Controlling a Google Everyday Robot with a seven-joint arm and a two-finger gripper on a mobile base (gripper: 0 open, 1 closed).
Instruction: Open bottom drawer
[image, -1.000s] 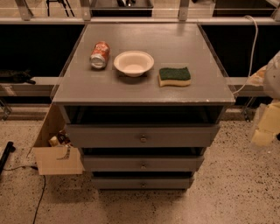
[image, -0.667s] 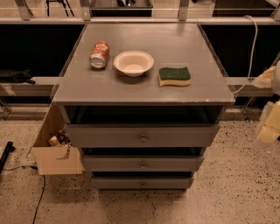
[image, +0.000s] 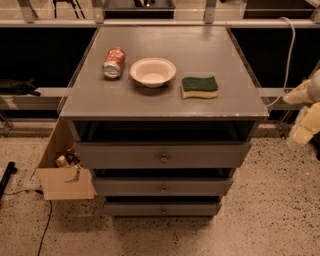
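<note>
Hand (image: 306, 124) higher, at right edge

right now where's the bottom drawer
The bottom drawer sits low centre in the camera view, just above the floor under the mid-sized drawer; the pincer hangs at the right edge.

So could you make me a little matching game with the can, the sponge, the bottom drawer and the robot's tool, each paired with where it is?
1. can
2. sponge
3. bottom drawer
4. tool

a. at the right edge of the view, off to the side of the cabinet
b. lowest and narrowest of the three fronts
c. on its side, left of the bowl
d. on the top, right of the bowl

Pairs: 1-c, 2-d, 3-b, 4-a.
</note>
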